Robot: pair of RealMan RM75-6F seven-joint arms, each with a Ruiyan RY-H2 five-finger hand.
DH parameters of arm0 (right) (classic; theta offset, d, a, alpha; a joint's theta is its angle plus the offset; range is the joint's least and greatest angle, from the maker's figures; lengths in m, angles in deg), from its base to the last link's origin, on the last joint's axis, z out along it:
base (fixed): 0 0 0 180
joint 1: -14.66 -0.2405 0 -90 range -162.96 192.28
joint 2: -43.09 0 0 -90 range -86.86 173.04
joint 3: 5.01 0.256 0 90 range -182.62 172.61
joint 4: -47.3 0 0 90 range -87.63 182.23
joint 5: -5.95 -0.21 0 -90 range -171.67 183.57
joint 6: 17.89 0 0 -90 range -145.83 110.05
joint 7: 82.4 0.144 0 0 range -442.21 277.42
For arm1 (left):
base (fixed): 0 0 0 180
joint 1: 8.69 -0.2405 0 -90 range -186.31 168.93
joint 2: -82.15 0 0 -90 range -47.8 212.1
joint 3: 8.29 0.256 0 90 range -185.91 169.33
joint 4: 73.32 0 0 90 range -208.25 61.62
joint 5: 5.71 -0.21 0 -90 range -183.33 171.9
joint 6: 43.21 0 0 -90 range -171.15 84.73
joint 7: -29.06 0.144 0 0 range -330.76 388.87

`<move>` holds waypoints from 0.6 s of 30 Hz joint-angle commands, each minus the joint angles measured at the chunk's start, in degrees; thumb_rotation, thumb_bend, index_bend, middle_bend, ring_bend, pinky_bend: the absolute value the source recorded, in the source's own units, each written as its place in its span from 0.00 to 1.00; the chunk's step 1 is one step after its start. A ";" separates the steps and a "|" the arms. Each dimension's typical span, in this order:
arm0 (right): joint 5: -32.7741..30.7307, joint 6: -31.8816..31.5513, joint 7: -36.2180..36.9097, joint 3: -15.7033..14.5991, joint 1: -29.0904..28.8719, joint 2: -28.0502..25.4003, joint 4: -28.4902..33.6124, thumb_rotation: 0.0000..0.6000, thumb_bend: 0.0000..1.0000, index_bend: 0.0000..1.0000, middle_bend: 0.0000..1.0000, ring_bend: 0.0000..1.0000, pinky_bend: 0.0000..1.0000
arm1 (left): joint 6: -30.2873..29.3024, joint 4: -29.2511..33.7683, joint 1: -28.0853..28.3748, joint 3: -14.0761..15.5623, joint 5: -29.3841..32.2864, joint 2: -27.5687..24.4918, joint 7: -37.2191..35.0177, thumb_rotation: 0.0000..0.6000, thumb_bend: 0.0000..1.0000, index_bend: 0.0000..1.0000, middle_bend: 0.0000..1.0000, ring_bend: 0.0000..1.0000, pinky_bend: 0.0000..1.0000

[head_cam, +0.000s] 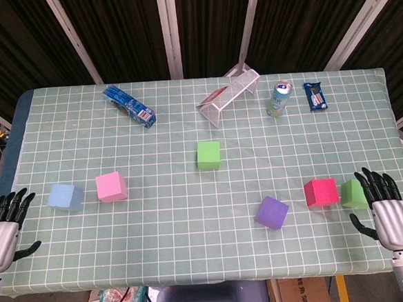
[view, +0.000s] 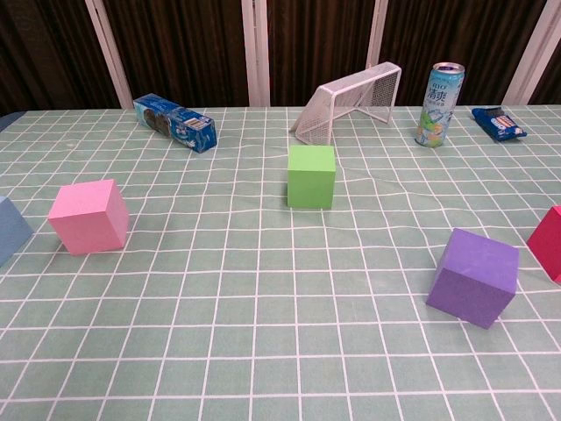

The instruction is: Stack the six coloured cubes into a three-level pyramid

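Table (head_cam: 195, 262) under a green checked cloth. Landmark: the central green cube (head_cam: 208, 155), sitting flat by itself mid-table.

Cubes, all single, none stacked:
- Pink cube (head_cam: 111, 186): left of the central green cube and nearer the robot.
- Blue cube (head_cam: 66, 197): just beside the pink one, further left; the two are close but apart. Chest view shows only its edge at the frame border.
- Purple cube (head_cam: 271, 212): right of the central green cube and nearer the robot, turned at an angle to the grid.
- Red cube (head_cam: 320, 192): further right than the purple, apart from it.
- Second green cube (head_cam: 354, 193): just beside the red one, on its far side from the landmark; whether they touch, cannot tell.

Hands:
- Left hand (head_cam: 5, 230): at the table's near left corner, well apart from the blue cube, fingers spread, holding nothing.
- Right hand (head_cam: 385, 207): at the near right edge, fingers apart and empty, fingertips (head_cam: 373, 179) just beside the second green cube.

Behind the landmark, along the far side: blue snack box (head_cam: 130, 106) to the left, white wire goal (head_cam: 228, 94) directly behind and standing upright, drink can (head_cam: 279, 98) upright to the right, blue packet (head_cam: 314, 96) just past the can.
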 commanded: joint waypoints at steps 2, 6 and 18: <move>-0.61 0.56 -0.19 0.09 -0.16 0.06 0.39 1.00 0.33 0.00 0.00 0.00 0.00 | 0.14 0.07 -0.09 -0.05 0.49 -0.01 0.11 1.00 0.01 0.00 0.00 0.00 0.03; -1.06 1.03 -0.23 0.08 -0.23 0.05 0.89 1.00 0.33 0.00 0.00 0.00 0.00 | 0.64 0.22 -0.15 -0.21 1.60 0.06 0.06 1.00 0.01 0.00 0.00 0.00 0.03; -3.02 3.49 1.27 0.12 -0.75 -0.79 2.30 1.00 0.33 0.00 0.00 0.00 0.00 | 6.19 6.19 3.47 -4.17 8.78 -1.23 3.21 1.00 0.01 0.00 0.00 0.00 0.03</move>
